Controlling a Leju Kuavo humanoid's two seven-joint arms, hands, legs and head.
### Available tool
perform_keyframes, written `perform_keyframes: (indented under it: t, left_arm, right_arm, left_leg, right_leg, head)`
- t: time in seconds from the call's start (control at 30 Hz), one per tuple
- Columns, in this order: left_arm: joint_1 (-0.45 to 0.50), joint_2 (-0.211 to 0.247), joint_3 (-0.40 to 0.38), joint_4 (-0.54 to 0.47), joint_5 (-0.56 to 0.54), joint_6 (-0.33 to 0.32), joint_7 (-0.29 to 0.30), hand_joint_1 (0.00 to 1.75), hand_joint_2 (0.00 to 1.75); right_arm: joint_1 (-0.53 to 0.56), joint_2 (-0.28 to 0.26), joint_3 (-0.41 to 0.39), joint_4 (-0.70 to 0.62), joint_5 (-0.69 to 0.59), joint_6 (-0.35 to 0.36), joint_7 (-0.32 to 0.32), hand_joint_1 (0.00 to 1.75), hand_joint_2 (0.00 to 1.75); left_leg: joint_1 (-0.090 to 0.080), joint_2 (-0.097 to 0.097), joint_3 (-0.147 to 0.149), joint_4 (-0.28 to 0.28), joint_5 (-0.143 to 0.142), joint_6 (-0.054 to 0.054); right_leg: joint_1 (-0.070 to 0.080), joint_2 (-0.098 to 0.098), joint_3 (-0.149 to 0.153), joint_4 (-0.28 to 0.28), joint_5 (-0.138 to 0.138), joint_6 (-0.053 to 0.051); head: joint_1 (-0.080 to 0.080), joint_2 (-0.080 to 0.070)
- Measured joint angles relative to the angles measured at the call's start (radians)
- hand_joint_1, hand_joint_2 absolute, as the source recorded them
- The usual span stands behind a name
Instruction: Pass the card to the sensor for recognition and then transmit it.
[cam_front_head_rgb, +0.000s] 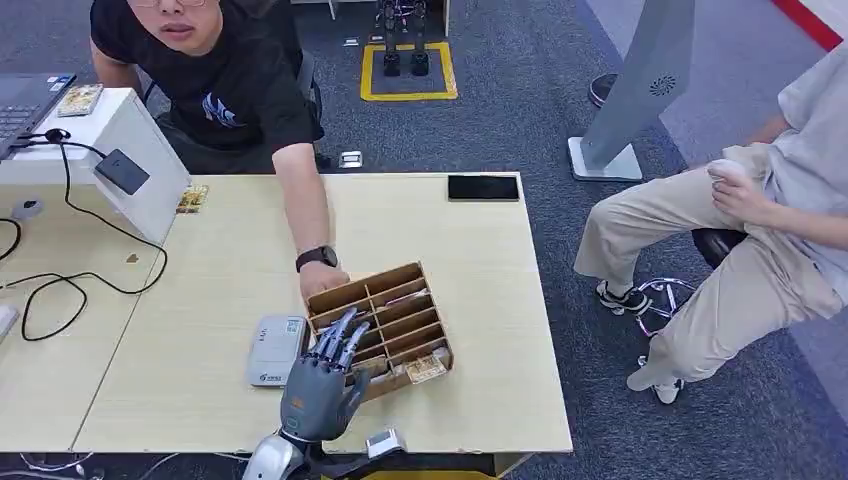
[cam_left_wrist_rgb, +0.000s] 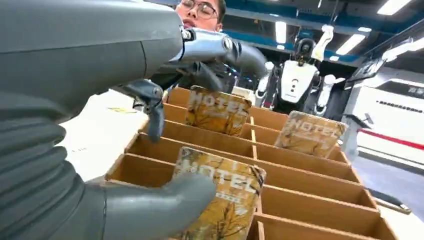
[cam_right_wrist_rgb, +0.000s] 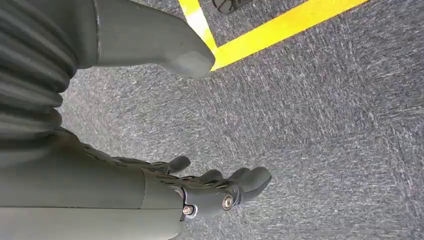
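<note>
A wooden slotted card box (cam_front_head_rgb: 400, 285) sits on the table's near middle. My left hand (cam_front_head_rgb: 325, 380) hovers over its near left corner, fingers spread and stretched forward. In the left wrist view, a brown "HOTEL" card (cam_left_wrist_rgb: 225, 195) stands in the nearest slot. My left hand (cam_left_wrist_rgb: 125, 65) brackets it: the thumb (cam_left_wrist_rgb: 160, 200) lies against the card's near face and the fingers (cam_left_wrist_rgb: 225, 47) reach over it without closing. Two more cards (cam_left_wrist_rgb: 217, 110) (cam_left_wrist_rgb: 310, 132) stand in farther slots. A white card reader (cam_front_head_rgb: 275, 350) lies just left of the box. My right hand (cam_right_wrist_rgb: 165, 187) hangs over carpet, holding nothing.
A person across the table rests a hand (cam_front_head_rgb: 322, 283) on the box's far left corner. A white stand with a black device (cam_front_head_rgb: 122, 170), cables and a laptop (cam_front_head_rgb: 25, 105) fill the left side. A black phone (cam_front_head_rgb: 483, 187) lies at the far edge. Another person (cam_front_head_rgb: 760, 220) sits at right.
</note>
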Motion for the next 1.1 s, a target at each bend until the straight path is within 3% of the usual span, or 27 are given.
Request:
perform_keyframes:
  t: [0.23,0.57,0.7,0.83,1.1]
  left_arm:
    - [0.015,-0.030,0.054,-0.028,0.079,0.000,-0.135,0.00,1.75]
    - [0.021,-0.034,0.085,-0.035,0.087,0.000,-0.149,0.00,1.75]
    - [0.025,-0.040,0.106,-0.035,0.147,0.000,-0.216,0.00,1.75]
    - [0.027,-0.042,0.120,-0.035,0.195,0.000,-0.238,0.00,1.75]
    - [0.031,-0.044,0.136,-0.043,0.198,0.000,-0.242,0.00,1.75]
  right_arm:
    - [0.000,0.000,0.000,0.000,-0.002,-0.006,0.000,0.00,1.75]
    - [0.000,0.000,0.000,0.000,-0.002,-0.007,0.000,0.00,1.75]
    - [0.000,0.000,0.000,0.000,-0.003,-0.010,0.000,0.00,1.75]
    - [0.000,0.000,0.000,0.000,-0.013,-0.011,0.000,0.00,1.75]
    - [0.000,0.000,0.000,0.000,-0.008,-0.015,0.000,0.00,1.75]
  left_leg:
    - [0.000,0.000,0.000,0.000,0.000,0.000]
    - [0.000,0.000,0.000,0.000,0.000,0.000]
    - [0.000,0.000,0.000,0.000,0.000,0.000]
    - [0.000,0.000,0.000,0.000,0.000,0.000]
    - [0.000,0.000,0.000,0.000,0.000,0.000]
  right_leg:
    - [0.000,0.000,0.000,0.000,0.000,0.000]
    - [0.000,0.000,0.000,0.000,0.000,0.000]
    - [0.000,0.000,0.000,0.000,0.000,0.000]
    - [0.000,0.000,0.000,0.000,0.000,0.000]
    - [0.000,0.000,0.000,0.000,0.000,0.000]
  head:
    - [0.000,0.000]
    - [0.000,0.000]
    - [0.000,0.000]
    - [0.000,0.000]
    - [0.000,0.000]
